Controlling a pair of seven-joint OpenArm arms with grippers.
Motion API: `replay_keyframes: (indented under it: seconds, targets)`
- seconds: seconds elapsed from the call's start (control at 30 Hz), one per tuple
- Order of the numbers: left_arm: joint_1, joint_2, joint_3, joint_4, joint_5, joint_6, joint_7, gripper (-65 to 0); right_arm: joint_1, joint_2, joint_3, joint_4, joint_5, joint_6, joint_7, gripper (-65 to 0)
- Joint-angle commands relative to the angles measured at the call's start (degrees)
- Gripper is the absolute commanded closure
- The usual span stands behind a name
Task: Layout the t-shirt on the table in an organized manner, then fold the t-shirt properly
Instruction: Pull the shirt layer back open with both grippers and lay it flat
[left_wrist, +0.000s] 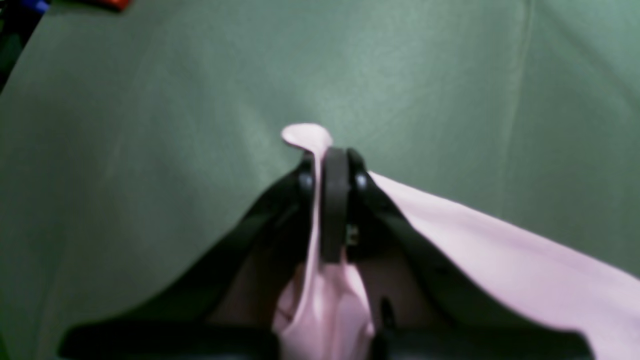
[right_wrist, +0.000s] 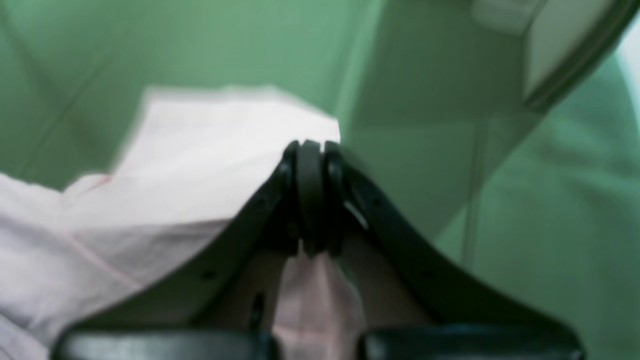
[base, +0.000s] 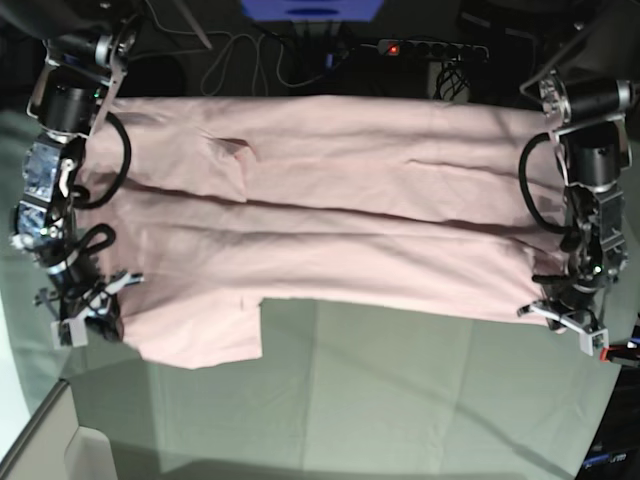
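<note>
Pale pink, the t-shirt (base: 330, 220) hangs stretched between us above the green-clothed table (base: 400, 400). Our left gripper (left_wrist: 334, 165) is clamped on one corner of it, our right gripper (right_wrist: 311, 155) pinches the opposite corner.

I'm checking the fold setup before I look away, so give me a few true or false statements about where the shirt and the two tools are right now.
1. The left tool is shut on pink fabric of the t-shirt. True.
2. The t-shirt is bunched in a small heap mid-table. False: it is stretched wide between the two arms.
3. The right tool hangs open, clear of the shirt. False: it is shut, with pink fabric pinched in it.
4. The table is covered in pale green cloth. True.
5. Black lettering shows on the shirt's upper side. False: no lettering is visible in the base view.
</note>
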Motion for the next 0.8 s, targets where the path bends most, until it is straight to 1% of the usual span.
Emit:
replay_keyframes:
  seconds: [0.0, 0.17, 0.3, 0.47, 0.63, 0.77]
  targets:
    - [-2.21, -1.03, -0.27, 1.18, -0.31, 0.27, -1.57, 0.0, 0.85, 0.71, 0.18, 2.66, 1.31, 0.42, -0.07, 0.0]
    - [-3.18, -1.21, -0.27, 2.67, -0.31, 0.27, -1.57, 0.0, 0.76, 0.71, 0.18, 10.92, 4.21, 0.42, -4.9, 0.0]
    - [-3.0, -1.12, -0.27, 8.12, -0.31, 0.27, -1.49, 0.0, 0.76, 0.62, 0.18, 14.53, 4.21, 0.42, -6.49, 0.0]
    - [-3.35, -1.03, -0.18, 10.76, -0.31, 0.27, -1.49, 0.0, 3.13, 0.62, -0.08, 14.44, 4.21, 0.42, -6.49, 0.0]
    - [-4.32, -1.03, -0.1, 10.94, -0.31, 0.27, -1.31, 0.0, 6.3, 0.71, -0.08, 10.57, 4.12, 0.42, -6.93, 0.0]
    - [-4.14, -1.03, -0.27, 10.94, -0.31, 0.09, 2.73, 0.0, 4.71, 0.8, 0.09, 10.39, 4.21, 0.86, -7.19, 0.0]
